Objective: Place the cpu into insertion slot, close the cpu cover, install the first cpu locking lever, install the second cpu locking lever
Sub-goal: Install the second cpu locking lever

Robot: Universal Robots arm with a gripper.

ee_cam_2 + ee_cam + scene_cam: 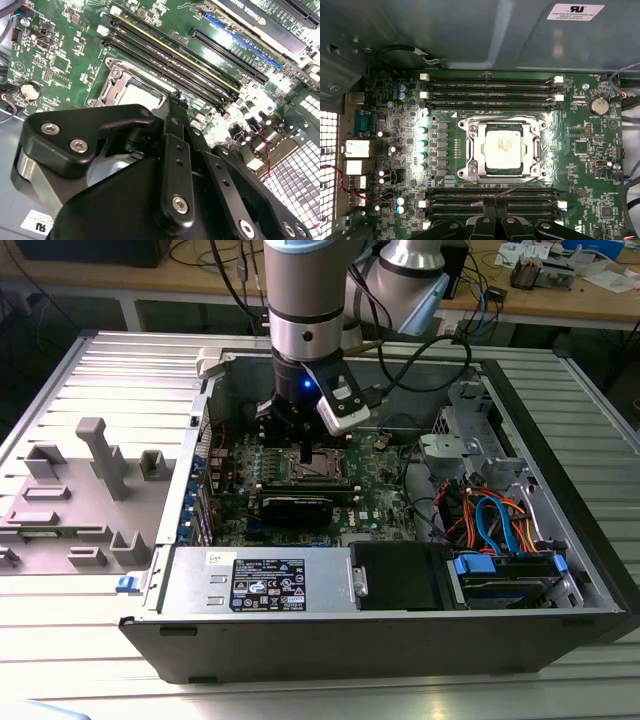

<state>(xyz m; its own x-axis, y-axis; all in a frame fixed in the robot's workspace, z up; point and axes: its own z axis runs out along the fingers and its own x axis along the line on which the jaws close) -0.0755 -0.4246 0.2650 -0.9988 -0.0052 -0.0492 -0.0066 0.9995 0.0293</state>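
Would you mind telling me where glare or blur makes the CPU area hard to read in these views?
In the first wrist view, bright light washes over the cpu and the cpu cover, bleaching its rim. In the second wrist view, the end effector is close and soft, hiding much of the insertion slot. In the exterior view, the socket sits in the arm's shadow.

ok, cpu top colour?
Pale silver-grey with faint print, the cpu sits in the socket; clearest in the first wrist view.
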